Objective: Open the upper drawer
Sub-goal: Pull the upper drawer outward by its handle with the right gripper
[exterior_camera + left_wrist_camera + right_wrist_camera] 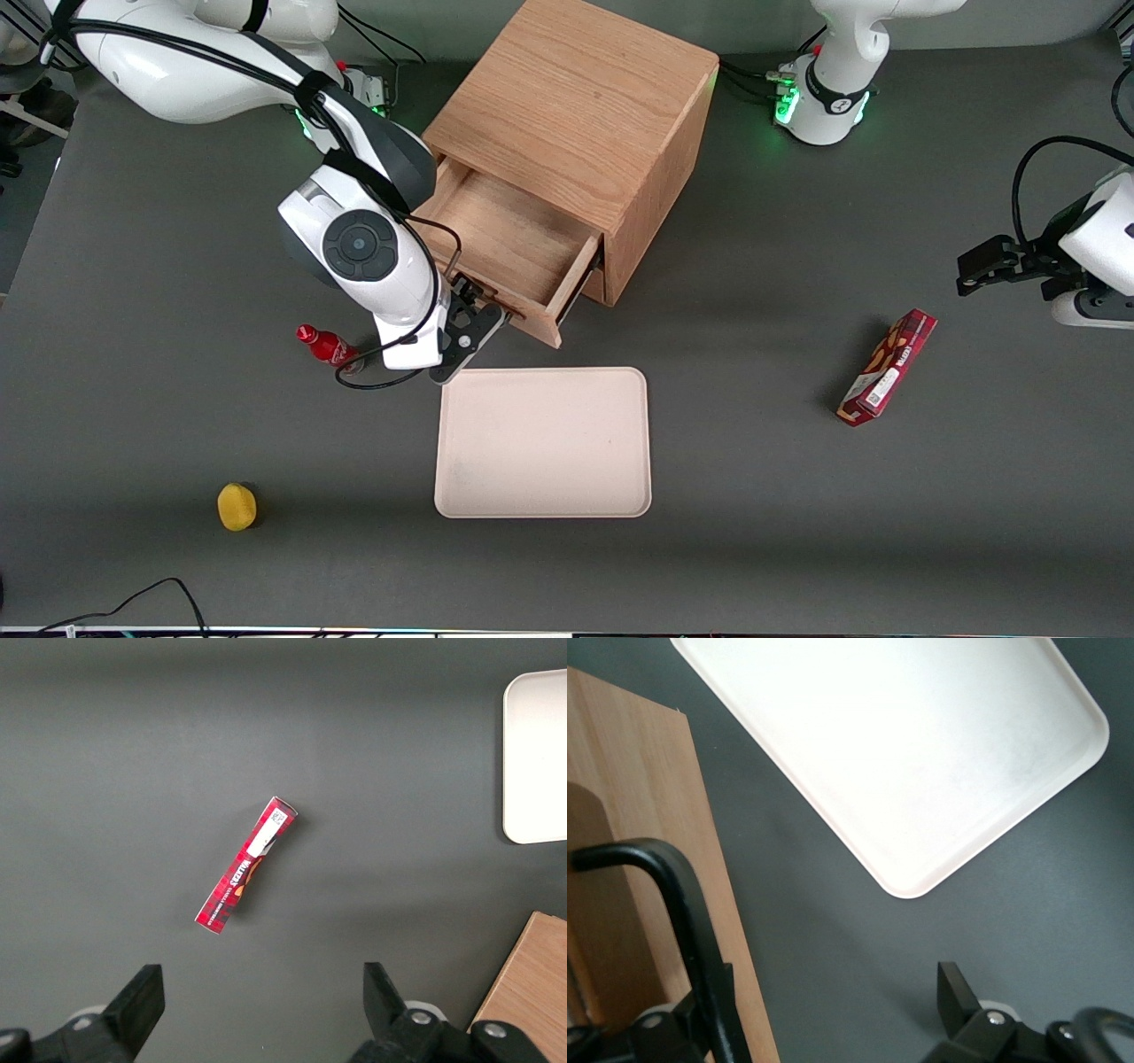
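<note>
The oak cabinet [576, 106] has its upper drawer [514, 239] pulled well out, and its empty wooden inside shows. My right gripper [474, 323] hangs just in front of the drawer's front board, between it and the tray. In the right wrist view the thin black handle [678, 895] curves off the drawer front [647, 788] and runs close along one finger. The gripper [837, 983] is open, its fingers wide apart with grey table between them and nothing clamped. The bottom drawer is hidden under the open one.
A cream tray [542, 443] [921, 744] lies nearer the front camera than the cabinet, close under the gripper. A small red bottle [328, 346] lies beside the working arm's wrist. A yellow object [236, 507] sits near the front edge. A red box [889, 366] [246, 866] lies toward the parked arm's end.
</note>
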Robot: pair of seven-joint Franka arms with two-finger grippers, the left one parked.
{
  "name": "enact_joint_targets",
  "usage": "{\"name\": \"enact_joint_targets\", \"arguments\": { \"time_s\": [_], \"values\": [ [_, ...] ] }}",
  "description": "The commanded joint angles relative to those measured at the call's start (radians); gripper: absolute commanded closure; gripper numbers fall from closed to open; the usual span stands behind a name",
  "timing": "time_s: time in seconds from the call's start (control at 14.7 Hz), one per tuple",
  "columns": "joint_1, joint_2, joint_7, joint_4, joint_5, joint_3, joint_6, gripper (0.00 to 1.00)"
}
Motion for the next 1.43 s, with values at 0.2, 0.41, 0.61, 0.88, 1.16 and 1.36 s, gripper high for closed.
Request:
{"name": "enact_joint_targets", "arguments": {
  "time_s": [0.2,0.41,0.61,0.88,1.16,1.36],
  "values": [
    [0.012,0.061,0.008,0.054,-0.073,-0.018,0.011,0.0],
    [0.013,0.068,0.003,0.079,-0.078,-0.023,0.009,0.0],
    [0.016,0.068,0.002,0.096,-0.096,-0.04,0.009,0.0],
    [0.018,0.068,0.002,0.119,-0.113,-0.044,0.009,0.0],
    [0.018,0.073,0.0,0.137,-0.132,-0.055,0.009,0.0],
    [0.018,0.074,-0.014,0.157,-0.147,-0.058,0.009,0.0]
  ]
}}
